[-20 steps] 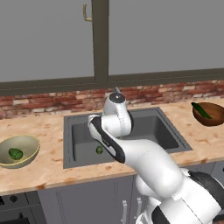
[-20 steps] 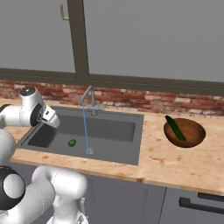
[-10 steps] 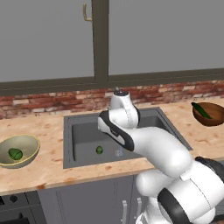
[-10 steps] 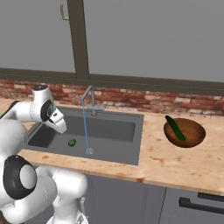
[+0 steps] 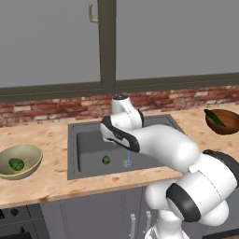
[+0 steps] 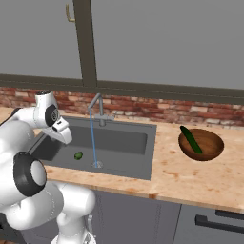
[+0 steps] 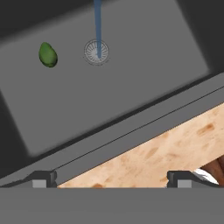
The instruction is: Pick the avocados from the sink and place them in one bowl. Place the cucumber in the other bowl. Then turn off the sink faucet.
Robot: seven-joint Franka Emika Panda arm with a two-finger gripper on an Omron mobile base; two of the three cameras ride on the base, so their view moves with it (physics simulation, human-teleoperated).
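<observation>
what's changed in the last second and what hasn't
The arm has shifted slightly over the basin, carrying the open, empty gripper toward the remaining avocado. Unchanged: two avocados in the olive bowl, the cucumber in the brown bowl, and water running from the faucet.

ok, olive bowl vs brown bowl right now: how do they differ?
Colour: the olive bowl is yellow-green with a glossy inside; the brown bowl is dark reddish brown. Contents: the olive bowl holds two avocados, the brown bowl holds the cucumber, which sticks up past its rim. Place: the olive bowl sits left of the sink, the brown bowl right of it. Both stand upright on the wooden counter.
</observation>
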